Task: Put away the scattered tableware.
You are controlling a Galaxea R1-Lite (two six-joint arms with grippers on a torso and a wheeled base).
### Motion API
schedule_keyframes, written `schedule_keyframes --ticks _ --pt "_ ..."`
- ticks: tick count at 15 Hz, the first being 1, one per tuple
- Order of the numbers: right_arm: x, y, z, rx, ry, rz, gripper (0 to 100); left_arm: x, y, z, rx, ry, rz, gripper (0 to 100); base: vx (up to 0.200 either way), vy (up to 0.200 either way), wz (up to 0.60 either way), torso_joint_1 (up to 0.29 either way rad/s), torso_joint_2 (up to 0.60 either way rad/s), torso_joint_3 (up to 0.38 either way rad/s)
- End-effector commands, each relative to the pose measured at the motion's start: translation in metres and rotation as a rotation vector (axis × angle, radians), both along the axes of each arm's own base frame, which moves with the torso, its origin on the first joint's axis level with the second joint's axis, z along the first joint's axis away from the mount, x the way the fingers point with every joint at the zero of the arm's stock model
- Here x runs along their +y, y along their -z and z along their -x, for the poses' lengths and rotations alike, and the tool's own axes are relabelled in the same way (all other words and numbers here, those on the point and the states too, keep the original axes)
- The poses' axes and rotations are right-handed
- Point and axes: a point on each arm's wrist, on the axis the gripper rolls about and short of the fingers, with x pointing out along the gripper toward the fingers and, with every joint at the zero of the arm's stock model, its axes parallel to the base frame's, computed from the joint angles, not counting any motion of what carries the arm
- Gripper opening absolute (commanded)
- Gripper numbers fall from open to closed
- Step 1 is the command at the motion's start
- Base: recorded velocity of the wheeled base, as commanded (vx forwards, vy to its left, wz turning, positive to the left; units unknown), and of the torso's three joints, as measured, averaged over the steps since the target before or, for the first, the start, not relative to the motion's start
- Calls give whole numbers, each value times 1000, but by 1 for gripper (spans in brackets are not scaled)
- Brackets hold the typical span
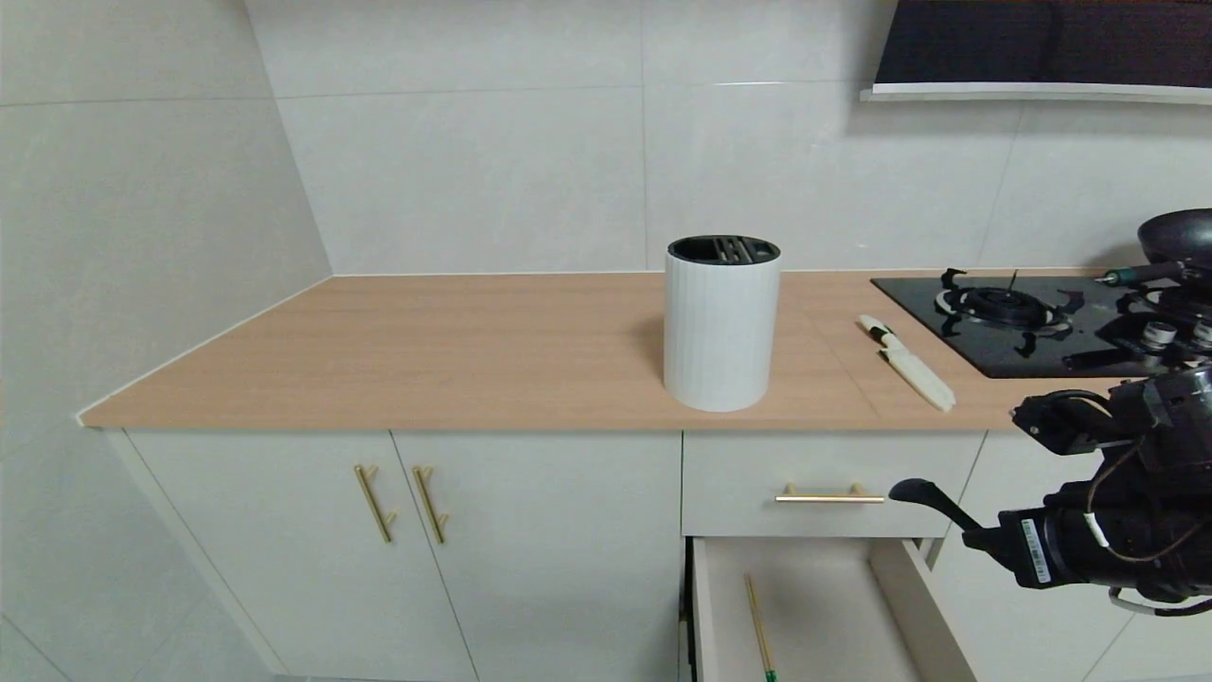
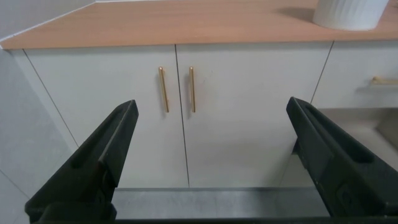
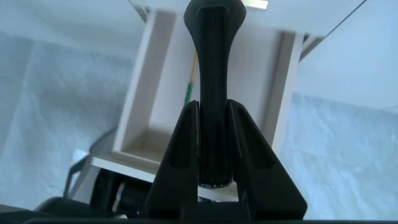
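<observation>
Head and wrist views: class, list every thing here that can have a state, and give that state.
Lower drawer: open, chopsticks inside.
Upper drawer: shut.
Doors: shut.
Holder: upright on the counter.
Knife: lying flat on the counter.
Left gripper: open, empty.
Right gripper: shut on a black utensil.

Pale tiled kitchen corner with a wood counter.
Large light wall tiles (image 1: 473, 170) back a wooden countertop (image 1: 426, 350). Below it are white cabinet doors (image 1: 312, 549) with brass bar handles (image 1: 374, 502). A black gas hob (image 1: 1004, 327) sits under a dark range hood (image 1: 1032, 47).
</observation>
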Motion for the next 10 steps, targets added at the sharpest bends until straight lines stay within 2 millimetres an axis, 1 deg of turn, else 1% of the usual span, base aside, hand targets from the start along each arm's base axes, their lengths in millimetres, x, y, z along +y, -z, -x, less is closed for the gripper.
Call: schedule_keyframes --ticks 1,4,8,10 --pt "1 11 -6 49 0 12 0 0 0 0 0 1 0 100 0 0 0 -193 471 256" --pt "2 15 -8 65 -2 16 0 0 0 0 0 -1 0 100 0 0 0 -199 486 279" --pt "3 29 -15 117 2 30 0 0 0 0 0 1 0 100 0 0 0 -187 483 287" --pt "4 32 -18 117 3 31 0 0 0 0 0 -1 0 100 0 0 0 -173 466 300"
